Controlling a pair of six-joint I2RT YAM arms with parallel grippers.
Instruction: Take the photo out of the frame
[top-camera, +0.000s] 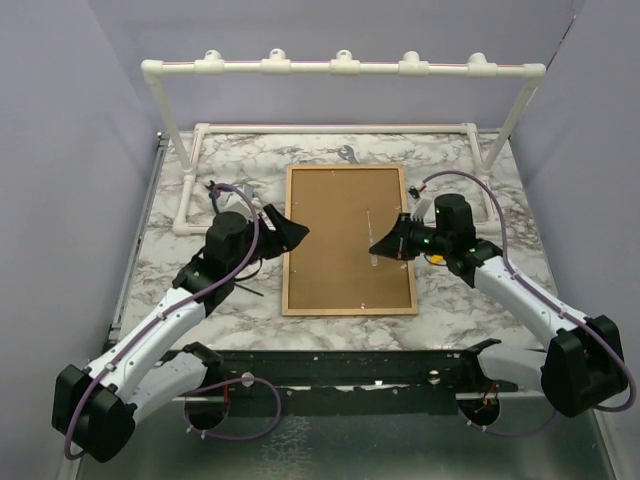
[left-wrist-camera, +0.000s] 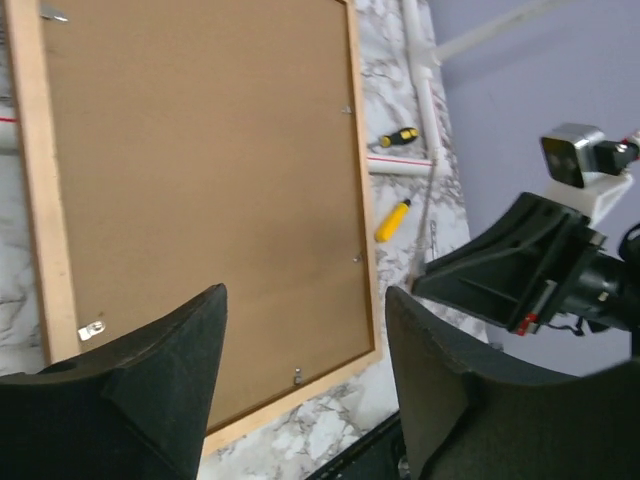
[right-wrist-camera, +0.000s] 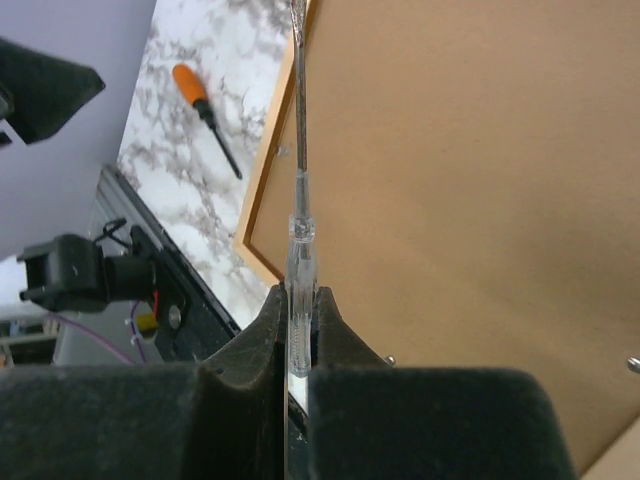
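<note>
— Where is the frame (top-camera: 350, 240)?
— Back side up on the marble table (top-camera: 200, 290); photo hidden.
— Your grippers?
— My right gripper (right-wrist-camera: 300, 300) is closed on a clear screwdriver (right-wrist-camera: 300, 220) above it; my left gripper (left-wrist-camera: 303, 300) is open at its left edge.

Large frame (top-camera: 335, 250) lay flat, face down, centre of view on marbled bench (top-camera: 250, 160), long side running upward. Plain brown fibreboard back up, seated inside narrow orange-brown border; small metal tabs (left-wrist-camera: 92, 328) along edges.
</note>
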